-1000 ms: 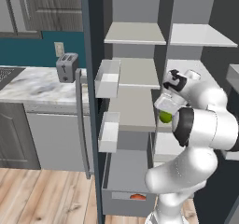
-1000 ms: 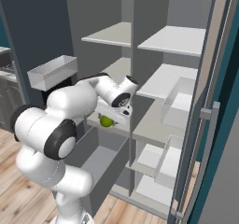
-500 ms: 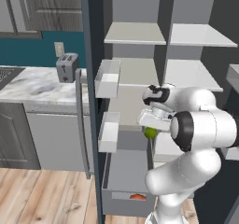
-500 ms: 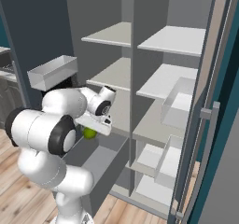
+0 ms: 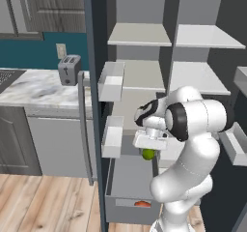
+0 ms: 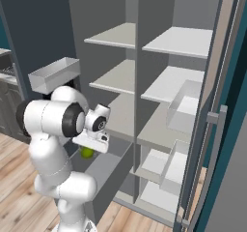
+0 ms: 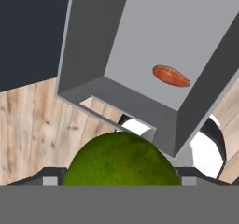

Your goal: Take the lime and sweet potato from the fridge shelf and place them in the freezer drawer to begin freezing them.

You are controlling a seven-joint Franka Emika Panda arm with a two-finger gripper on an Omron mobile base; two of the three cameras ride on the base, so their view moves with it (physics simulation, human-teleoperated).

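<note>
One lime (image 5: 148,154) sits pinched in my claw (image 5: 148,150), a bright-green ball clamped between my two fingers and hanging just under my white wrist. In my hand view it bulges large and green (image 7: 121,158) at the bottom, with a finger hugging each side of it. Below it lies the freezer drawer (image 5: 126,208) — pulled out, its grey box open to me — and the lime hangs above the drawer's near end, not touching the floor or walls. On the drawer floor rests the sweet potato (image 7: 171,75), an orange-red lump lying alone, well apart from the lime; from the left base view it shows (image 5: 142,204) near the front panel. Farther up, the light-grey fridge shelf (image 6: 123,76) stands bare, and white bins (image 5: 112,136) hang on the door to my left.
</note>
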